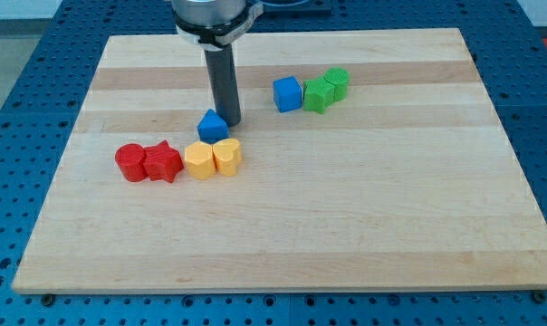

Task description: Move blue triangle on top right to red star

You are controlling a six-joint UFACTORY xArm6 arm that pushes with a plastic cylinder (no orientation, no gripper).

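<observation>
The blue triangle (213, 125) lies left of the board's middle, just above the two yellow blocks. The red star (163, 162) lies lower left of it, touching a red round block (129, 162) on its left. My tip (230, 121) stands right beside the blue triangle, at its right edge, touching or nearly touching it. The rod rises from there to the view's top.
A yellow hexagon-like block (200, 159) and a yellow heart (226, 155) sit side by side between the red star and the blue triangle. A blue cube (288, 93), a green star (318, 94) and a green round block (337, 82) cluster at upper right of centre.
</observation>
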